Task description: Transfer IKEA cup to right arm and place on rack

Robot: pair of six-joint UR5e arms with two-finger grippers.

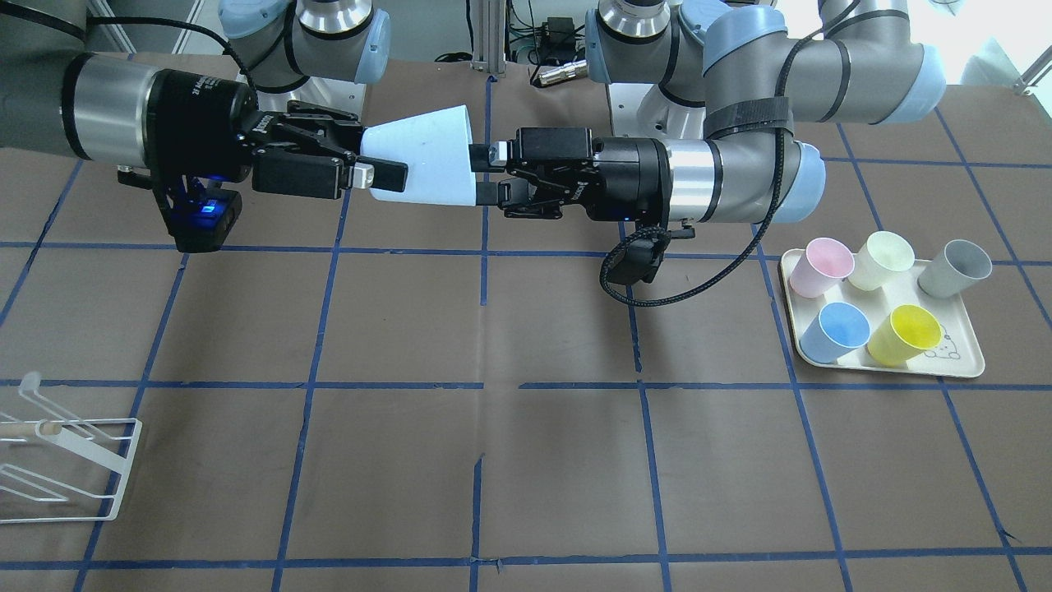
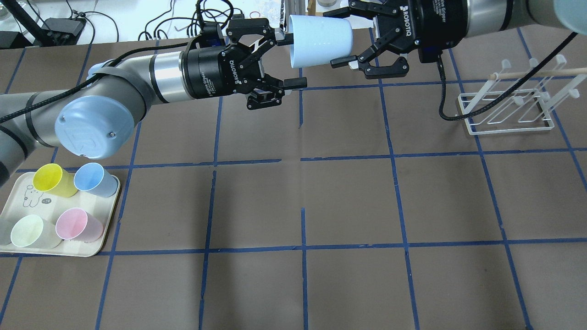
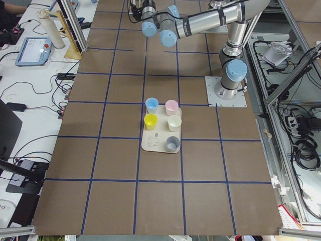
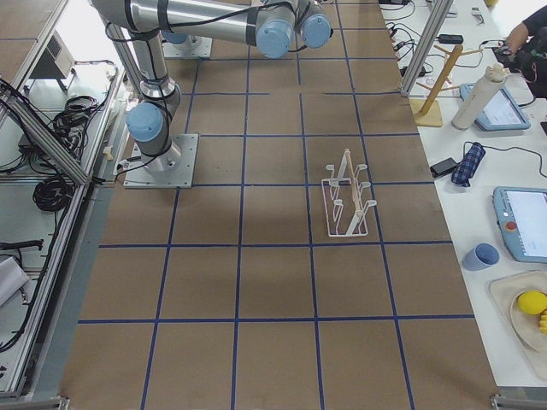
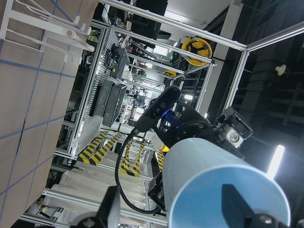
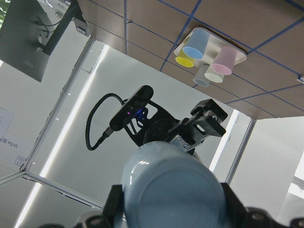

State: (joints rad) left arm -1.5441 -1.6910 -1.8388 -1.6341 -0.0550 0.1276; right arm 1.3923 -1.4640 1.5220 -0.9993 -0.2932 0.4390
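The IKEA cup [image 1: 427,156] [image 2: 321,39] is pale sky-blue and lies on its side in the air, high above the table between both grippers. My right gripper [image 1: 380,156] [image 2: 331,37] is shut on its narrow base end, one finger on each side. The cup fills the lower middle of the right wrist view [image 6: 171,185]. My left gripper [image 1: 477,173] [image 2: 298,59] is open at the wide rim. One finger is at the mouth and the other stands clear of the cup, as the left wrist view [image 5: 223,175] shows. The white wire rack [image 1: 66,460] [image 2: 504,107] stands on the table on the right arm's side.
A cream tray [image 1: 962,366] [image 2: 13,215] on the left arm's side holds several cups, among them a deeper blue cup [image 1: 834,331], a yellow one [image 1: 904,335] and a grey one [image 1: 953,269]. A black cable [image 2: 445,105] hangs from the right wrist near the rack.
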